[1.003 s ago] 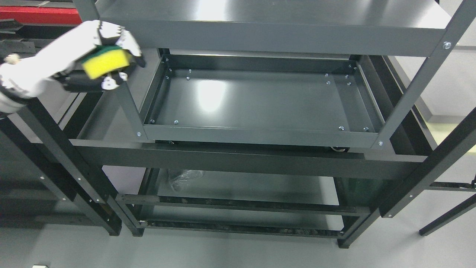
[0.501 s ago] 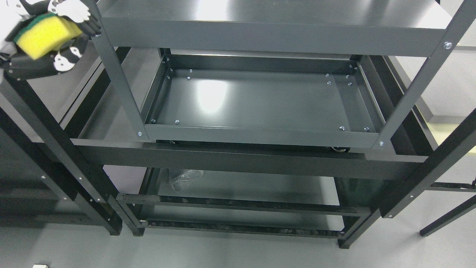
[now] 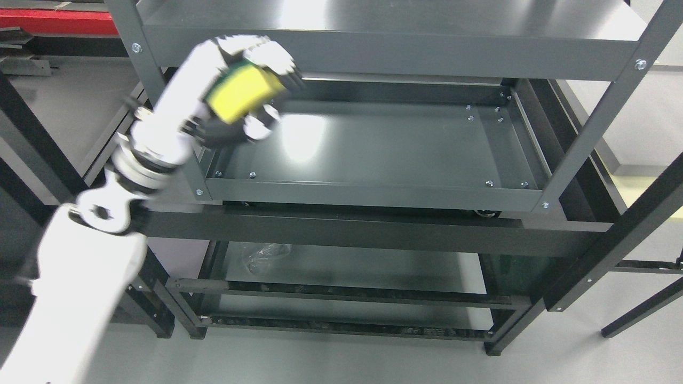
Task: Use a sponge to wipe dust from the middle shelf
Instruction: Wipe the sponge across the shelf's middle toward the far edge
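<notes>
A yellow sponge (image 3: 237, 96) with a green scouring side sits in my left hand (image 3: 246, 92), whose white fingers are shut on it. The hand hovers over the left end of the dark grey middle shelf (image 3: 384, 144), partly covering the front lip of the top shelf (image 3: 395, 50). My left arm (image 3: 106, 224) rises from the lower left, crossing in front of the rack's left post. The hand is motion-blurred. I cannot tell whether the sponge touches the shelf. The right arm is out of sight.
Upright posts (image 3: 587, 133) frame the shelf's front corners. A black crossbar (image 3: 347, 229) runs below the middle shelf, and a lower shelf (image 3: 347, 266) holds crumpled clear plastic (image 3: 264, 253). Another dark rack (image 3: 53, 133) stands at the left. Grey floor lies in front.
My left hand with the sponge swung from the far upper left, outside the rack, rightwards and down past the left post to the middle shelf's left end. More of the arm now shows.
</notes>
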`<state>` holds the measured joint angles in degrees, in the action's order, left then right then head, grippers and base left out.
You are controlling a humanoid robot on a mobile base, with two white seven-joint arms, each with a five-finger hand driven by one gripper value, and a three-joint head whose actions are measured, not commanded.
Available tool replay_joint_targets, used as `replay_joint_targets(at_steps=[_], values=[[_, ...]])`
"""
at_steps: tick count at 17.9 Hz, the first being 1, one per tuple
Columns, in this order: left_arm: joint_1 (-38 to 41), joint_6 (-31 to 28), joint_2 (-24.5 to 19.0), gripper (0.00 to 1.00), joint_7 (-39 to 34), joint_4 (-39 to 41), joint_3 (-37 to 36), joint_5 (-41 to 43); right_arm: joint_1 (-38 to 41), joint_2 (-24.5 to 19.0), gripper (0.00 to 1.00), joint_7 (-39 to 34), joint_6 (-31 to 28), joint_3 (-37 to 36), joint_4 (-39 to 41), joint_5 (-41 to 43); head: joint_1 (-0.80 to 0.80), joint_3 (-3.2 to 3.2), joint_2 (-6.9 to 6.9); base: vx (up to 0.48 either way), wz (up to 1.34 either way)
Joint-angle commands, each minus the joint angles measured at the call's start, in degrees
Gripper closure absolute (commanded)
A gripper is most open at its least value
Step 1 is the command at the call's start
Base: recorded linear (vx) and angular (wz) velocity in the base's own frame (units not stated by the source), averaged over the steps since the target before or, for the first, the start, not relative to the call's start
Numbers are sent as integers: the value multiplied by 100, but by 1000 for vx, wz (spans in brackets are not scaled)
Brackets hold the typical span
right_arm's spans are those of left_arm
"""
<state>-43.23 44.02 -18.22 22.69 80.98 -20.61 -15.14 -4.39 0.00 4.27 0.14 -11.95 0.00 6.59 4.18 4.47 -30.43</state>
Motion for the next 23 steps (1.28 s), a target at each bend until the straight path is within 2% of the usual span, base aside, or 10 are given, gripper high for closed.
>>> replay_joint_targets(at_steps=[1,3,4,6,8,10,16,19,21,23], values=[[543,10,1722,100,-633,-2058,-1114,433,0,100,0,-13,-418,0,100,0,0,0,0,0,0],[579,-112,1722,98,-652,-2245,-404,503,0,100,0,-5,-418,0,100,0,0,0,0,0,0],[579,-540,1722,98,-652,-2227,226,747,0,100,0,-13,-418,0,100,0,0,0,0,0,0],[579,-1209,1722,98,-713,-2105,767,908,0,100,0,-13,-418,0,100,0,0,0,0,0,0],[570,-1806,1722,99,-1123,-1720,786,908,0,100,0,-13,-418,0,100,0,0,0,0,0,0],[570,-2886,1722,99,-2324,-1123,691,908,0,100,0,-5,-418,9,100,9,0,0,0,0,0],[509,-3207,1722,99,-3103,-953,66,400,0,100,0,-13,-418,0,100,0,0,0,0,0,0],[518,-3574,1722,100,-4039,-909,722,354,0,100,0,-13,-418,0,100,0,0,0,0,0,0],[613,-4049,1722,100,-4282,-394,1049,354,0,100,0,-5,-418,0,100,0,0,0,0,0,0],[1025,-4549,1722,100,-3968,712,972,346,0,100,0,-5,-418,0,100,0,0,0,0,0,0]])
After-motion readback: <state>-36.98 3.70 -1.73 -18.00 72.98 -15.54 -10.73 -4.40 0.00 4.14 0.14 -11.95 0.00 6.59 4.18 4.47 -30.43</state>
